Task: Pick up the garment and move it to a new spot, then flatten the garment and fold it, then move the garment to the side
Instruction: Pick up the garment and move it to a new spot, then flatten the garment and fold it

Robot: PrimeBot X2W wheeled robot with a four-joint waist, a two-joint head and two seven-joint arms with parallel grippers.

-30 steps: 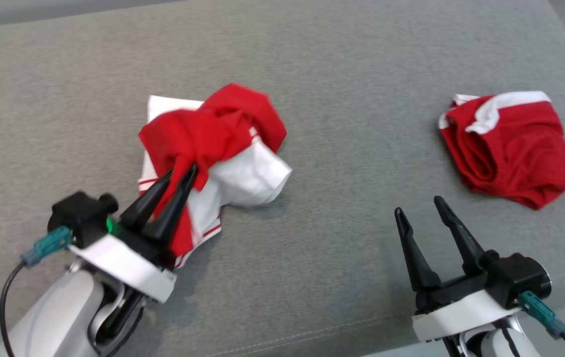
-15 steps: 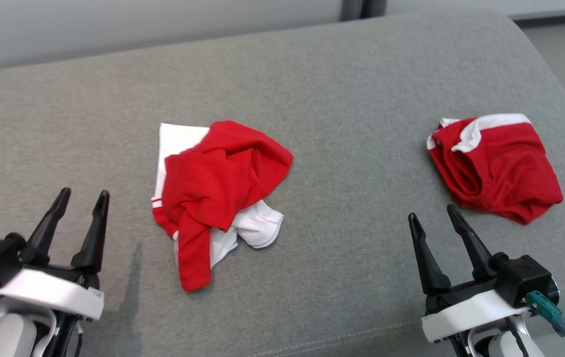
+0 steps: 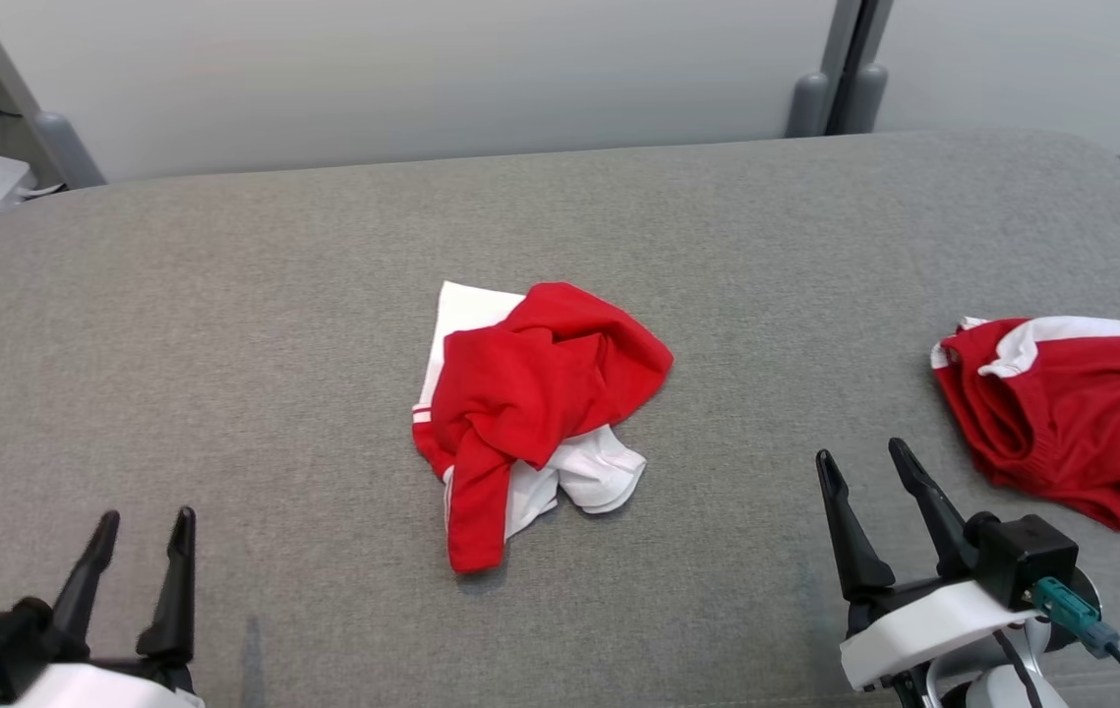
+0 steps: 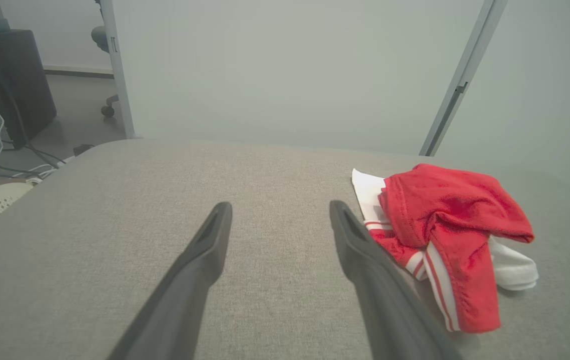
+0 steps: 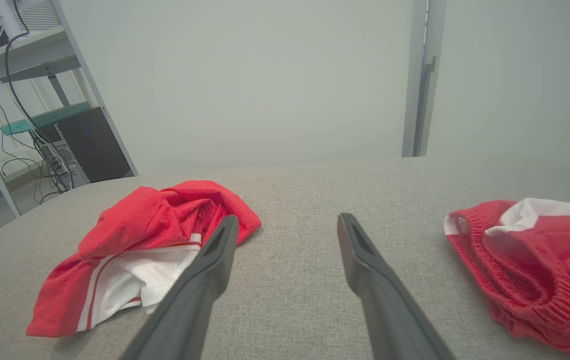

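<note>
Our garment (image 3: 535, 413) lies crumpled near the middle of the grey cushion (image 3: 225, 324). It sits forward of both grippers and between them: up and to the right of the left gripper (image 3: 147, 514), up and to the left of the right gripper (image 3: 859, 450). Neither touches it, and both have their fingers spread wide with nothing between them. We judge the right gripper somewhat the nearer, though not by much, and either arm would have to reach inward. The heap's long axis runs away from us, with a narrow red tail pointing back toward our side and a flat white corner at the far end. It is soft cloth, red bunched over white, with thin red and white stripes along a hem. The folds are loose and puffy, so we expect it to sag and unroll when lifted. The other red cloth (image 3: 1061, 413), with a white band and a gathered edge, sits well apart at the right, closest to the right gripper. The cushion has a tight, matte weave.
</note>
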